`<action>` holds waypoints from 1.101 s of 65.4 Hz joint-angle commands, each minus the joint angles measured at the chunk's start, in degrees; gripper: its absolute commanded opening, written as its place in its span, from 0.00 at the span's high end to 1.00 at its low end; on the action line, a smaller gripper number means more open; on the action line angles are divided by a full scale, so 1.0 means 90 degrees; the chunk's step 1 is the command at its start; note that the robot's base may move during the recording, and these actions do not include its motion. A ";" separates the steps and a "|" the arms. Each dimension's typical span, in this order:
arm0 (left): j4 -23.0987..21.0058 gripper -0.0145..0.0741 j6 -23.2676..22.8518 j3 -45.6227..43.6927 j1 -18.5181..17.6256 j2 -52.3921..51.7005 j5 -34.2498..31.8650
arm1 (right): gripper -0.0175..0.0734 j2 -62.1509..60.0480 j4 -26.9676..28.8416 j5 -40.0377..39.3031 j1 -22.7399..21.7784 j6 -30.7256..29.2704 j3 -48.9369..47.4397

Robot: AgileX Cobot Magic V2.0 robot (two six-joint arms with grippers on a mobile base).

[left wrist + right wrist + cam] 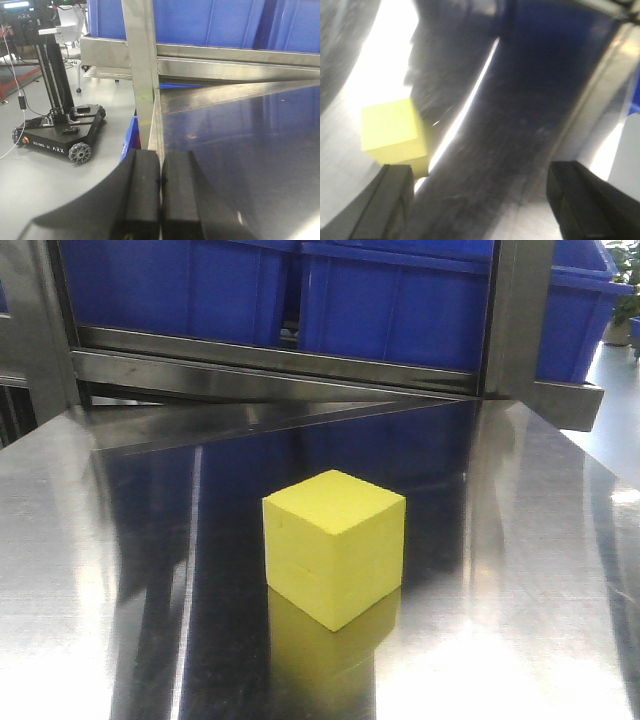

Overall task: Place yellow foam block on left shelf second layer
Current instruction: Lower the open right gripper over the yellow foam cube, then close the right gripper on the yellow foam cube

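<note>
Gleaming steel tabletop (110, 570) bears the yellow foam block (335, 545) mid-surface, untouched; the right gripper (482, 175), fingers spread wide, should centre on it before closing, while the left gripper (160, 160) sits with fingers pressed together.

Matte yellow foam block (334, 545) — on a mirror-glossy steel table (520, 570); blue bins (390, 295) of plastic.

The block (335, 545) is sitting alone mid-table (520, 540), with bare steel showing on every side of it. Blue bins (390, 300) and a rail (270, 370) are closing off the back, and a post (515, 315) is standing at rear right. The right gripper (480, 175) is hanging with jaws wide, the block lying just past one finger, outside the gap. The left gripper (160, 195), fingers pressed together, is sitting at the table's left edge, an upright (141, 65) rising just ahead.
</note>
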 commanded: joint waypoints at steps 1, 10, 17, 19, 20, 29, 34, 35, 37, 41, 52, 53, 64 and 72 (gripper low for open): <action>-0.0020 0.68 -0.0025 0.0164 -0.0035 -0.0086 -0.0542 | 0.12 0.0690 0.0013 0.0051 0.0373 -0.0009 -0.0787; -0.0020 0.68 -0.0025 0.0164 -0.0035 -0.0086 -0.0542 | 0.12 0.1825 0.0013 0.0762 0.0856 -0.0009 -0.1686; -0.0020 0.68 -0.0025 0.0164 -0.0035 -0.0086 -0.0542 | 0.12 0.2522 0.0006 0.1082 0.1183 -0.0009 -0.2265; -0.0020 0.68 -0.0025 0.0164 -0.0035 -0.0086 -0.0542 | 0.12 0.2744 0.0006 0.1112 0.1261 -0.0009 -0.2396; -0.0020 0.68 -0.0025 0.0164 -0.0035 -0.0086 -0.0542 | 0.12 0.2872 0.0006 0.1132 0.1316 -0.0009 -0.2458; -0.0020 0.68 -0.0025 0.0164 -0.0035 -0.0086 -0.0542 | 0.12 0.3564 0.0001 0.1190 0.1609 -0.0009 -0.2895; -0.0020 0.68 -0.0025 0.0164 -0.0035 -0.0086 -0.0542 | 0.12 0.3933 0.0001 0.1256 0.1719 -0.0009 -0.3057; -0.0020 0.68 -0.0025 0.0164 -0.0035 -0.0086 -0.0542 | 0.12 0.3990 0.0001 0.1267 0.1736 -0.0009 -0.3078; -0.0020 0.68 -0.0025 0.0164 -0.0035 -0.0086 -0.0542 | 0.12 0.4093 -0.0007 0.1286 0.1759 -0.0009 -0.3111; -0.0020 0.68 -0.0025 0.0164 -0.0035 -0.0086 -0.0542 | 0.12 0.4270 -0.0034 0.1277 0.1779 -0.0009 -0.3127; -0.0020 0.68 -0.0025 0.0164 -0.0035 -0.0086 -0.0542 | 0.12 0.4560 -0.0211 0.1272 0.1749 -0.0009 -0.3127; -0.0020 0.68 -0.0025 0.0164 -0.0035 -0.0086 -0.0542 | 0.12 0.4569 -0.0211 0.1271 0.1743 -0.0009 -0.3127; -0.0020 0.68 -0.0025 0.0164 -0.0035 -0.0086 -0.0542 | 0.12 0.4714 -0.0211 0.1149 0.1733 -0.0009 -0.3127; -0.0020 0.68 -0.0025 0.0164 -0.0035 -0.0086 -0.0542 | 0.12 0.4843 -0.0211 0.1070 0.1733 -0.0009 -0.3127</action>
